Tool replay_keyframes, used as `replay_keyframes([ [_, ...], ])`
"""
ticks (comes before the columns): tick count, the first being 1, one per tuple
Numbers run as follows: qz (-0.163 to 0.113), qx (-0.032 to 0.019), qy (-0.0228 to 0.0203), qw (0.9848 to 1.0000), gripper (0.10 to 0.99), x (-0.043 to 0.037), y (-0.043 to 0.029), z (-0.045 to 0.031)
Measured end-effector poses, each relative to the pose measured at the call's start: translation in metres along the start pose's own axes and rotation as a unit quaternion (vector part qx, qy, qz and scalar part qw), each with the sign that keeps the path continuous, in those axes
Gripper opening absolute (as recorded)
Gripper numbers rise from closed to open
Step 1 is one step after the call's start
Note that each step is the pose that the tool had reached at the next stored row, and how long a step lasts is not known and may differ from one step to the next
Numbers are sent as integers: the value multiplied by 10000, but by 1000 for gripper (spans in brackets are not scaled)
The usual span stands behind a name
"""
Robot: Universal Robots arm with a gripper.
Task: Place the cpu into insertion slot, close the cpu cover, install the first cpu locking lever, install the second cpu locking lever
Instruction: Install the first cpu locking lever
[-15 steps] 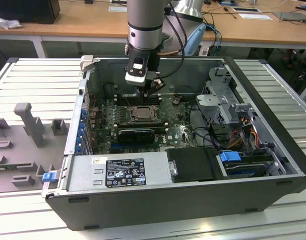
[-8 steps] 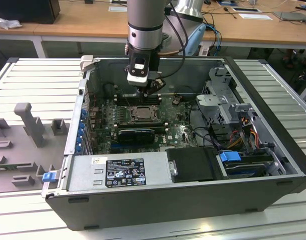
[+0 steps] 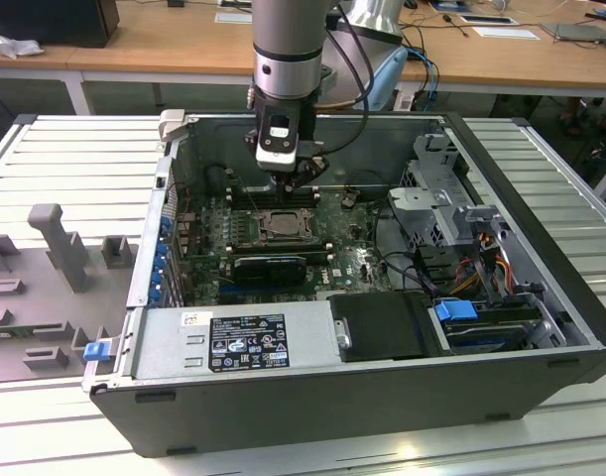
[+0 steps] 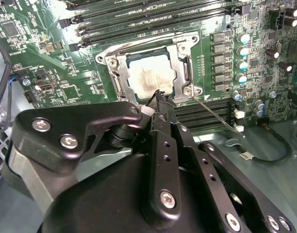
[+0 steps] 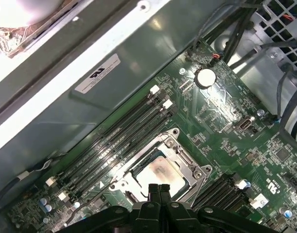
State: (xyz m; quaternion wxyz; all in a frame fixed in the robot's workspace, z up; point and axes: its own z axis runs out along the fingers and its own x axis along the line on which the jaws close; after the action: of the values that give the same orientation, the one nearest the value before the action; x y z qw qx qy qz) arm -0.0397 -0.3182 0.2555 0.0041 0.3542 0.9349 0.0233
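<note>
Open room lies straight above the socket point(image 5: 188, 163). Memory slots point(image 5: 119, 133) flank it, and the case wall point(image 5: 114, 87) rises just beyond one bank.

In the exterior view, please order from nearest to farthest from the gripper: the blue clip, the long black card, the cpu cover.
1. cpu cover, right by the gripper.
2. long black card, just past the socket, toward the camera.
3. blue clip, on the case corner at the exterior view's left.

Arm point(image 3: 283, 45): upper middle of the exterior view, pointing straight down.
Gripper point(image 3: 289, 181): at its lower end, fingers point(image 5: 153, 190) pressed together, tips downward.
</note>
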Motion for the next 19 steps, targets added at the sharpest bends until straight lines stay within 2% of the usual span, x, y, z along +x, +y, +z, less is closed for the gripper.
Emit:
replay_keyframes([
  [8,-279,3,13,9996,106,0,0,0],
  [13,-549,5,25,9985,106,0,0,0],
  [19,-860,7,40,9963,106,0,0,0],
])
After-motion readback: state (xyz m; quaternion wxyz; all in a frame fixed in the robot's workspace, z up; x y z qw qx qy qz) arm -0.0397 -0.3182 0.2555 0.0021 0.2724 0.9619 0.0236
